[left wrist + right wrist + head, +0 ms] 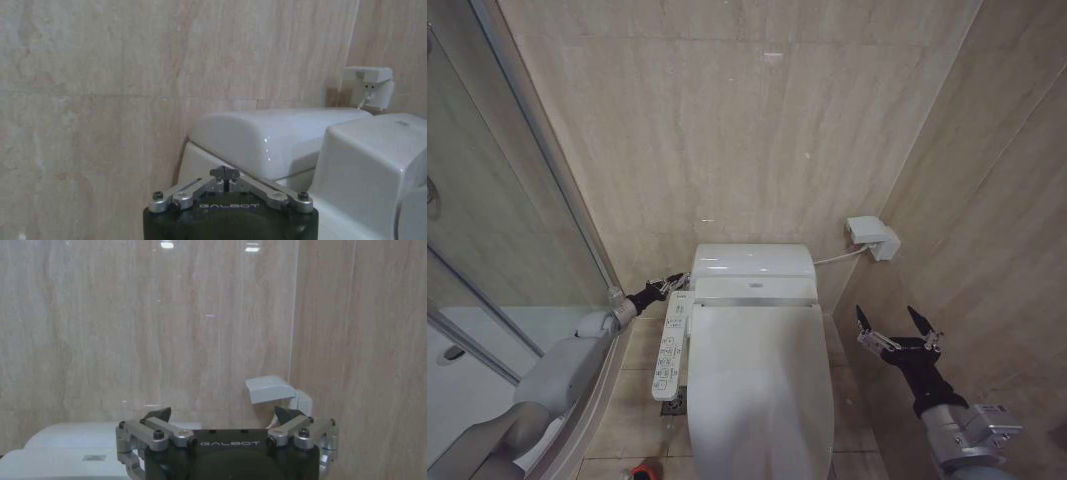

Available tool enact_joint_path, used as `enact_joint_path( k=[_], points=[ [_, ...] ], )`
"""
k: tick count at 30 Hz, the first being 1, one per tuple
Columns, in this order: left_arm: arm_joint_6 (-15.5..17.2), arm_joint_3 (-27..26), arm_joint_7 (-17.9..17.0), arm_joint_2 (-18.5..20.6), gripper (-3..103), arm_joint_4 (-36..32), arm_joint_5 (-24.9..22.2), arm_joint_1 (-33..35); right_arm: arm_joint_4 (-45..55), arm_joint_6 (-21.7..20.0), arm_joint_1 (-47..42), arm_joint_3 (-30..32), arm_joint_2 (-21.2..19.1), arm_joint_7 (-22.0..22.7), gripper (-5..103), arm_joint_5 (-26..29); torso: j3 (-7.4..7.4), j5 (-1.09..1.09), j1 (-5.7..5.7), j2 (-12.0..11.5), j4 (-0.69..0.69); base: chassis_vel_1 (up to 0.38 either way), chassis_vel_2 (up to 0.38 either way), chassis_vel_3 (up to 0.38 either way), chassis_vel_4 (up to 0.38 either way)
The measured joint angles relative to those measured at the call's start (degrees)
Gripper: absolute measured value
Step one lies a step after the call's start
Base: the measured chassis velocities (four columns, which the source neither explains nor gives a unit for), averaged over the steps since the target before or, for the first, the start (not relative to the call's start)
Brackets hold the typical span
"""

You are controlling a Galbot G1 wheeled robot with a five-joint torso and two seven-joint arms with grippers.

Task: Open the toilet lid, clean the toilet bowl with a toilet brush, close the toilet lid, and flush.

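The toilet lid [762,390] lies closed, glossy white, covering the toilet bowl, which is hidden beneath it. My left gripper [677,282] is shut with nothing in it, its tips by the left rear corner of the toilet, between the tank [752,262] and the top of the button panel [670,350]. In the left wrist view the shut gripper [225,174] points at the tank [280,135]. My right gripper [893,320] hangs open to the right of the lid, and stands open in its own view [223,415]. The toilet brush is out of view.
A glass shower partition [487,250] closes off the left side. Tiled walls stand behind and to the right, with a white wall box [872,238] and its cable near the tank. A small red object [640,470] sits on the floor at the picture's lower edge.
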Motion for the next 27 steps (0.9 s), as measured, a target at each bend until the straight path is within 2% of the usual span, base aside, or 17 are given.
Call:
enact_joint_path(
  k=[27],
  points=[
    [0.86,-0.49,3.26,-0.10,0,3.27,1.81,-0.31,0.00,0.00,0.00,0.00,0.00,0.00,100,0.00,0.00,0.01,0.00,0.00,0.00,0.000,0.000,0.000,0.000]
  ],
)
